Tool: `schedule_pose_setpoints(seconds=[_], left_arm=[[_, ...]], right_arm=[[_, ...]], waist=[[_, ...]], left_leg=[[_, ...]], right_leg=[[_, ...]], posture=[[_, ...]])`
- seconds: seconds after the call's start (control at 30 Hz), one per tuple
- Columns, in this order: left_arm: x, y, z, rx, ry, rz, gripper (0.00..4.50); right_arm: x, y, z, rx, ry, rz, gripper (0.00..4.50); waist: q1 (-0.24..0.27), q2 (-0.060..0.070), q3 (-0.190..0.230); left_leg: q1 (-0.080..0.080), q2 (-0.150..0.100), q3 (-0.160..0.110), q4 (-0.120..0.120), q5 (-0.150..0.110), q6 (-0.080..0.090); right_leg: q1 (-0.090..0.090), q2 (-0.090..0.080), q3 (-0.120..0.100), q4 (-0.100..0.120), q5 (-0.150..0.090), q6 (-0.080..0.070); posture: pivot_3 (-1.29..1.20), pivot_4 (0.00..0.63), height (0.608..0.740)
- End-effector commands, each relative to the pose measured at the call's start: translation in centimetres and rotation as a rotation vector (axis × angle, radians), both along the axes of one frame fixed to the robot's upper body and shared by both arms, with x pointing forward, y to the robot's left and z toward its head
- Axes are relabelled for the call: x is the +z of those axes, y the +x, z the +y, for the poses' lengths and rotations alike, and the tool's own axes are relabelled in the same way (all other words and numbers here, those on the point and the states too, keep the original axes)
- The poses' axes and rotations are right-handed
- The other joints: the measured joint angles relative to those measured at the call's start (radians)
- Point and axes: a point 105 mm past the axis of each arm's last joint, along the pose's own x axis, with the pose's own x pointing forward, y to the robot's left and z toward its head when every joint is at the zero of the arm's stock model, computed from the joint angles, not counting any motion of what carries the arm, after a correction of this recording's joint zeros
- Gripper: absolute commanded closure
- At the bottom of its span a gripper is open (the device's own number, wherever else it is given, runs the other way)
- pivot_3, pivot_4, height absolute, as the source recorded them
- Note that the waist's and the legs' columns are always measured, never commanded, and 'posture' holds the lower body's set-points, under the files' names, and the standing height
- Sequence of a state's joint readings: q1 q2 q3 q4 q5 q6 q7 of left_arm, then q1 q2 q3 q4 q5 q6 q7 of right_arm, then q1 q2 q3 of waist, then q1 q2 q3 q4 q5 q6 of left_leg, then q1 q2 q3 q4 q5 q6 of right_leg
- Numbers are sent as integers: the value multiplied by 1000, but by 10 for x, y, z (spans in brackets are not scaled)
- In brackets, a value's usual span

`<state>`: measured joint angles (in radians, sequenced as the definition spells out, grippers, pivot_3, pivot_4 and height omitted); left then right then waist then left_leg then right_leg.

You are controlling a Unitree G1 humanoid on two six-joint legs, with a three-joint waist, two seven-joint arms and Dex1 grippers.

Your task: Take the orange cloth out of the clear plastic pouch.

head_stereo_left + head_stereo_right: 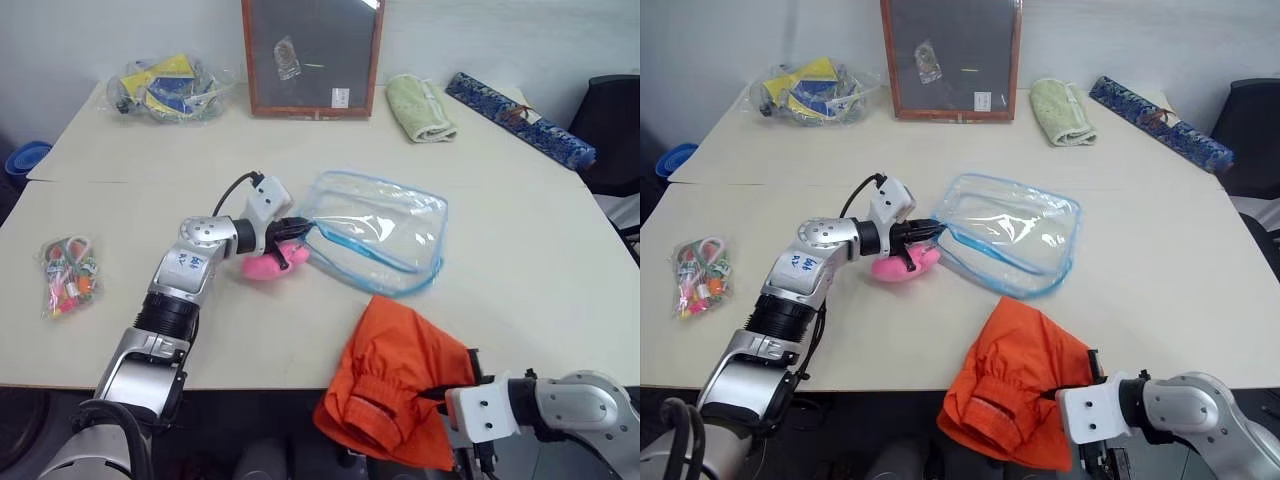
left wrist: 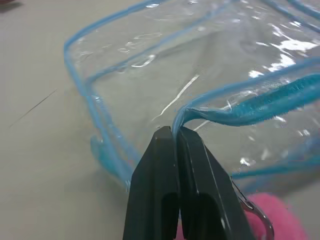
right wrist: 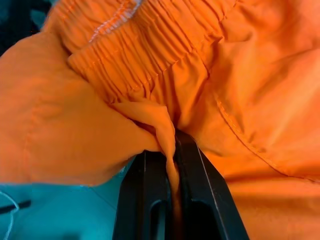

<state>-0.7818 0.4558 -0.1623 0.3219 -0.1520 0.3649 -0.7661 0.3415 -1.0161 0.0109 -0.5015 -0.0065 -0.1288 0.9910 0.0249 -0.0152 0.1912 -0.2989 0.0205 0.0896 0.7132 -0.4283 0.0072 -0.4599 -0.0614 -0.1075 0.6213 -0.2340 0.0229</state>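
Observation:
The clear plastic pouch [image 1: 385,232] with light blue edging lies flat at the table's middle, its open mouth facing the front. My left gripper [image 1: 298,230] is shut on the pouch's blue rim at its left end; the pinch shows close up in the left wrist view [image 2: 174,135]. The orange cloth [image 1: 395,385] lies bunched outside the pouch, draped over the table's front edge at the right. My right gripper [image 3: 170,142] is shut on a fold of that cloth, and a dark fingertip shows against the cloth in the head views.
A pink fluffy plush [image 1: 272,262] sits just under my left gripper. A small packet of colourful bits [image 1: 66,274] lies at the left edge. At the back stand a framed dark board [image 1: 312,58], a bag of yellow and blue items [image 1: 167,88], a pale green towel [image 1: 420,108] and a blue patterned roll [image 1: 520,118].

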Motion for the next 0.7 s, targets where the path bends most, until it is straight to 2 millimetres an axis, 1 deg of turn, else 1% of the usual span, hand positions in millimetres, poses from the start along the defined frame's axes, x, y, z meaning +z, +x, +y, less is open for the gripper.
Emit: schedule_pose_setpoints(seconds=[0.03,0.07,0.1,0.17,0.2,0.23,0.27,0.3,0.33,0.37,0.4,0.47,0.5,0.57,0.6,0.7], left_arm=[[11,-11,8,-49,14,-39,4500],[11,-18,8,-86,23,-35,4500],[9,-28,8,-141,41,-33,4500],[1,-48,10,-232,89,-23,4500],[-3,-55,11,-259,111,-17,4500],[-7,-60,12,-272,127,-10,4500],[-10,-64,12,-278,135,-5,4500],[-11,-66,12,-280,139,-3,4500],[-13,-70,11,-284,140,4,4500],[-15,-73,10,-287,139,8,4500],[-17,-76,9,-287,139,10,4500],[-19,-78,8,-283,139,12,4500],[-19,-78,7,-281,138,13,4500],[-20,-78,6,-279,132,16,4500],[-20,-78,5,-279,131,16,4500],[-20,-78,4,-279,130,17,4500]], right_arm=[[16,30,-35,-236,17,-130,4460],[22,37,-41,-309,72,-145,4460],[35,49,-52,-436,165,-171,4460],[58,67,-78,-658,325,-231,4460],[65,72,-94,-747,363,-256,4460],[70,75,-111,-830,381,-283,4460],[72,76,-123,-890,396,-298,4460],[73,76,-130,-924,403,-307,4460],[74,77,-143,-999,442,-315,4460],[74,78,-153,-1051,455,-330,4460],[74,78,-161,-1100,473,-338,4460],[73,80,-167,-1140,486,-350,4460],[73,82,-169,-1149,473,-360,4460],[69,85,-172,-1165,446,-371,4460],[68,87,-171,-1164,436,-369,4460],[64,92,-165,-1140,431,-351,4460]], waist=[[-1,0,0],[-3,0,0],[-5,-1,0],[-23,-1,1],[-27,-1,2],[-33,-2,3],[-38,-1,3],[-37,3,4],[-29,9,4],[-20,10,3],[-12,9,3],[0,6,1],[1,7,1],[0,8,0],[0,9,0],[-1,9,0]], left_leg=[[0,0,0,0,0,0],[0,0,1,0,0,0],[0,0,1,1,0,0],[0,1,3,1,0,0],[-1,1,4,3,1,0],[-1,1,5,4,2,1],[0,1,7,4,4,3],[1,1,8,4,5,4],[1,1,8,4,3,4],[0,1,8,1,2,10],[1,2,8,-1,2,10],[2,7,7,-8,4,9],[2,7,7,-13,7,1],[-2,7,9,-16,9,-3],[-4,6,13,-17,9,-3],[-4,7,14,-16,9,-4]], right_leg=[[0,0,0,0,0,0],[0,0,1,0,0,0],[0,0,2,0,0,0],[0,0,3,0,3,-1],[1,0,4,0,6,-2],[1,0,5,-1,8,-2],[4,0,7,-6,14,-2],[8,0,6,-14,18,-1],[12,-1,6,-23,23,2],[13,-1,7,-31,25,0],[13,-1,6,-31,26,1],[13,5,4,-29,23,-2],[11,6,3,-28,21,-3],[0,6,4,-15,14,-3],[-5,5,3,-11,12,-4],[-6,5,1,-12,11,-4]], posture=[[0,150,740],[0,150,740],[0,150,740],[0,150,740],[0,150,740],[0,150,740],[0,150,740],[0,150,740],[0,150,740],[0,150,740],[0,150,740],[0,150,740],[0,150,740],[0,150,740],[0,150,740],[0,150,740]])
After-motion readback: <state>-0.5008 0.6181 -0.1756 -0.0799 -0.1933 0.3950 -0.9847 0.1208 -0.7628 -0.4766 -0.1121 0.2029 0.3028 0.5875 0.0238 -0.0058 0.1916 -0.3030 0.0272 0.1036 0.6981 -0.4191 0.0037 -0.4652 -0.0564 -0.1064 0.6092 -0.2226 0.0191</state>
